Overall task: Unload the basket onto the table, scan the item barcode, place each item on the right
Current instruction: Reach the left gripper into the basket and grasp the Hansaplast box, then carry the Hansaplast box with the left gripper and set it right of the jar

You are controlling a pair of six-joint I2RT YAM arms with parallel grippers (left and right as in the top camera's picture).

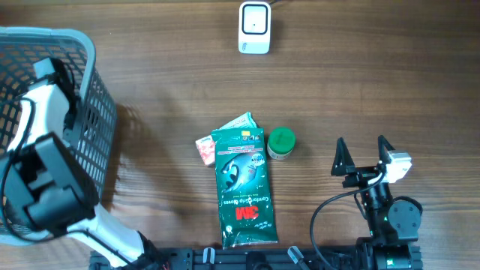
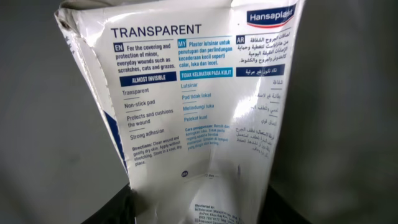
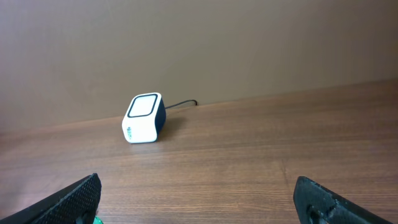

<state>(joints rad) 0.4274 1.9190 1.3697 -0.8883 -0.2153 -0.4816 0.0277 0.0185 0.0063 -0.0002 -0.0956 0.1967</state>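
We find the left arm (image 1: 41, 112) reaching down into the grey basket (image 1: 82, 45) at the left edge of the table (image 1: 150, 75), presumably because the item to be scanned sits in there. Its wrist camera is filled by a white plaster pack (image 2: 199, 106), very close to the lens, with the basket's grey floor behind it. The face turned towards us carries only printed text, and we see no barcode on it. The left claw itself is hidden, from above by the arm and at the wrist by the pack, so we cannot tell whether it grips the pack or merely stands around it. The right claw (image 1: 364, 159) rests near the table's front right with its fingers spread wide and nothing between them. We judge it is parked there to leave the route clear. The scanner (image 1: 254, 28) stands well apart at the far edge, its window facing up, so the pack has to be lifted out and carried across. A green glove pack (image 1: 244, 187) and a green-lidded jar (image 1: 281, 142) lie between, untouched.
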